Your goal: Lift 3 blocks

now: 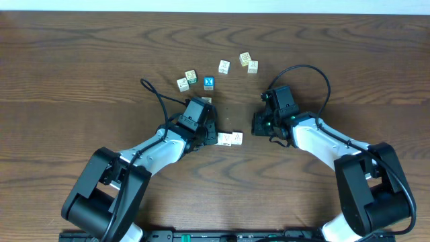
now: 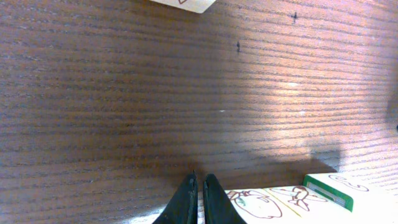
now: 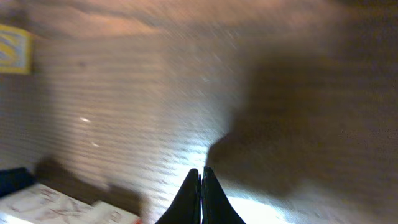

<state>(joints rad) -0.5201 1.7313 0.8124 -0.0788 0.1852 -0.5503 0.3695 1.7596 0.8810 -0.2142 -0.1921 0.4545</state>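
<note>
**Three blocks lined up, both pincers closed beside them**

We see the row of blocks (image 1: pixel 230 138) lying end to end on the table (image 1: pixel 67 54), between the two arms and well apart from the loose blocks (image 1: pixel 224 66) scattered farther back. We judge the line-up is deliberate: three cubes in a row can be squeezed from both ends and raised as one bar, which a single pinch could not do.

That would also explain the pincers. The left gripper (image 2: pixel 199 198) has its fingers pressed together with nothing between them, and its tip sits just beside the near end of the row, like a pusher rather than a clamp. The right gripper (image 3: pixel 200 190) is likewise closed on nothing. From overhead it stands near the far end of the row, with bare wood between. The lift has not begun, since the row rests flat on the table.

As for markings, the blue block (image 1: pixel 209 83) carries a white X. In the left wrist view, two blocks in the row show reddish line drawings and the third has a green rim with a curl we cannot read. The right wrist view is blurred. A yellow-edged block (image 3: pixel 12 50) there shows a pale stroke, perhaps an S.
</note>
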